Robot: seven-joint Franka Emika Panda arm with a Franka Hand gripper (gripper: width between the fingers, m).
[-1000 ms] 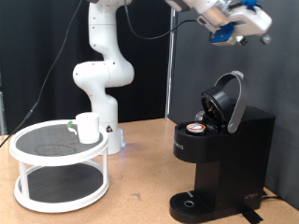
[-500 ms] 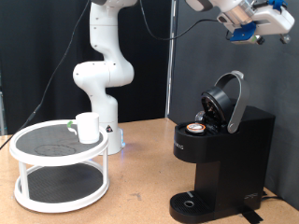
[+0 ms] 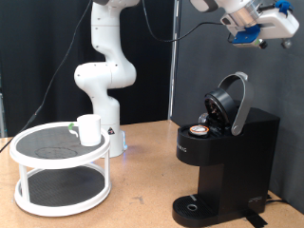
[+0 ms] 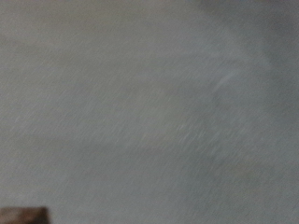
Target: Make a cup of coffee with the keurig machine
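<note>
- Dark curtain fabric hangs matte and softly folded behind the whole scene, and a smooth tan wooden tabletop (image 3: 142, 180) runs across the lower part of the exterior view.
- A white robot arm (image 3: 103, 66), built of glossy rounded segments, rises from the table at the exterior view's centre-left and reaches out along the top edge towards the right.
- The keurig machine (image 3: 228, 161) stands on the table at the exterior view's right. It is a black, boxy plastic body on a round drip tray base, far larger than the mug.
- Its hinged rounded lid (image 3: 231, 103) is tipped up and open, edged by a silver-grey band.
- A round two-tier stand (image 3: 59, 176) sits at the exterior view's left, with a white frame and dark mesh-like shelves.
- The cup (image 3: 89, 129), a plain white ceramic mug, stands upright on the top shelf of the stand, well apart from the machine.
- The gripper (image 3: 261, 26) hangs high in the exterior view's top right corner, above the open lid and clear of it. It shows white and blue parts. How far the fingers are parted cannot be told, and nothing is seen between them.
- A small round pod (image 3: 199, 130) with a white and orange-brown top sits in the machine's open chamber under the raised lid.
- The wrist view shows only a brown fingertip at the bottom left corner and a blurred, even grey surface; no object can be made out there.
</note>
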